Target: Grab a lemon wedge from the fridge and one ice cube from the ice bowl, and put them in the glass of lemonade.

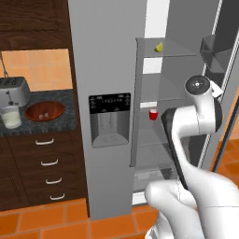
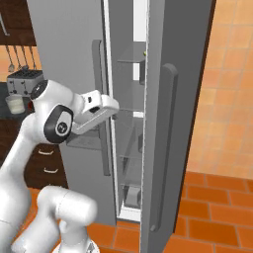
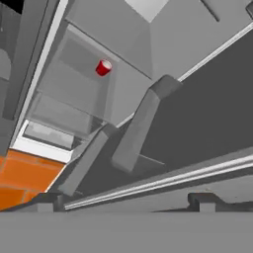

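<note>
The grey fridge (image 1: 107, 56) stands with its right door (image 2: 168, 123) swung open. The tiny yellow lemon wedge (image 1: 159, 47) lies on an upper shelf inside, and it is a small speck (image 2: 145, 53) in the right base view. On the dark counter left of the fridge sit the coppery ice bowl (image 1: 45, 111) and the glass of lemonade (image 1: 11, 116). My gripper (image 3: 126, 202) is open and holds nothing. It hangs at the fridge opening, with the open door's inner side (image 3: 163, 180) just beyond its tips. My hand (image 2: 101, 105) is at mid height by the door gap.
A small red cup (image 1: 152, 114) stands on a middle fridge shelf, below the wedge. A toaster (image 1: 13, 88) sits behind the glass. Drawers (image 1: 46, 161) run under the counter. The open door blocks the right side. The floor is orange tile (image 1: 56, 219).
</note>
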Controlling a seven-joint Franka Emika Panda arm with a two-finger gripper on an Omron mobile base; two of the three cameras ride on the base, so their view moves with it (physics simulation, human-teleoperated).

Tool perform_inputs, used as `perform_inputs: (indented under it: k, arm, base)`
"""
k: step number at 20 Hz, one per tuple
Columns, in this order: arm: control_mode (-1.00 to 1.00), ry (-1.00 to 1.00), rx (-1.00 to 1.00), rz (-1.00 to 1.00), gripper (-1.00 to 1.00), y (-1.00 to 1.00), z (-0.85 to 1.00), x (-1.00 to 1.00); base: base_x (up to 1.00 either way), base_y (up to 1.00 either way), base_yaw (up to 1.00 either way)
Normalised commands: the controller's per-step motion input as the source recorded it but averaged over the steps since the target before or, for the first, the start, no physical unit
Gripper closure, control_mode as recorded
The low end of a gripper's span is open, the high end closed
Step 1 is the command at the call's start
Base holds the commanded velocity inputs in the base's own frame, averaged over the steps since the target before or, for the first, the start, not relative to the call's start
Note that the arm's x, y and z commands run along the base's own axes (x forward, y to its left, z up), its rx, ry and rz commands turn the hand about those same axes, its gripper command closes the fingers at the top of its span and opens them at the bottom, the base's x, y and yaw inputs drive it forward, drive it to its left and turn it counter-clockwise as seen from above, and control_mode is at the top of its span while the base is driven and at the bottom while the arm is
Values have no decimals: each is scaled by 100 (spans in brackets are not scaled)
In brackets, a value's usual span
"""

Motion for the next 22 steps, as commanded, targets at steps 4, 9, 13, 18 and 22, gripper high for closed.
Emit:
perform_inputs:
  k: [4, 9, 13, 18, 22]
  arm:
    - [-100, 31, -31, -2, -100, -21, -25, 91]
    - [-100, 23, -18, -4, -100, -72, -16, 100]
    - [-100, 22, -12, -1, -100, -91, -26, 86]
    - [-100, 5, -2, -16, -100, -100, -30, -28]
    - [-100, -6, -2, -8, -100, -100, -2, -59]
  base:
    - [0, 0, 0]
    - [0, 0, 0]
    - [0, 0, 0]
    - [0, 0, 0]
    - [0, 0, 0]
